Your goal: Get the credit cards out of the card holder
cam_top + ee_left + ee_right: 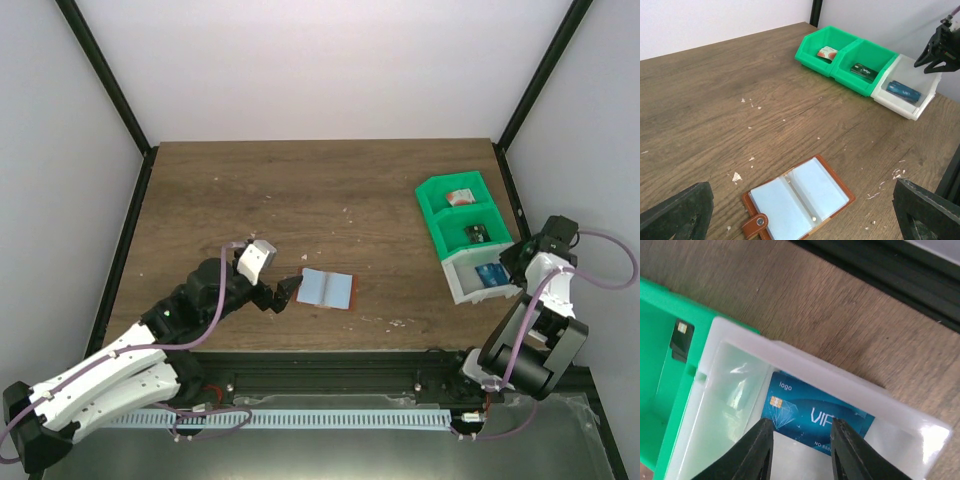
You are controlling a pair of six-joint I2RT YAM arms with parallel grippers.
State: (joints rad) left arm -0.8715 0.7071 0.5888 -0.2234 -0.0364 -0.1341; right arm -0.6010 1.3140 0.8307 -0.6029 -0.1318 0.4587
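A: Risks, quick, biggest first?
B: The right gripper [801, 426] is hanging right over the white bin [810, 369], just inside its near wall. If it's pulling away low, I'd say a finger is catching the rim and dragging or tipping the bin. That could shove the green bins [427, 205] sitting against it.
A: Holder?
B: The holder [328, 290] is lying open and flat on the table [280, 200], pale faces up, near the front edge. The left gripper [283, 293] is hanging well above the table, short of its left edge and pointing at it. Any push forward is likely passing high above it.
A: Cards?
B: The blue card [805, 412] is lying in the white bin, directly under the right fingers. A dip down could be pinning it or flicking it out. The dark card [863, 71] is sitting in the middle green bin, the red card [826, 53] in the far one. The pockets are looking empty, but I can't tell if something's tucked inside.
A: Poses?
B: The left arm [110, 365] is reaching forward fairly high, with its wrist angling down at the holder. Its jaws are spread wide, gripping nothing. The right arm [535, 340] is folding up tight over its base, wrist tipping down into the bin. Its jaws are parted, with nothing pinched between them.
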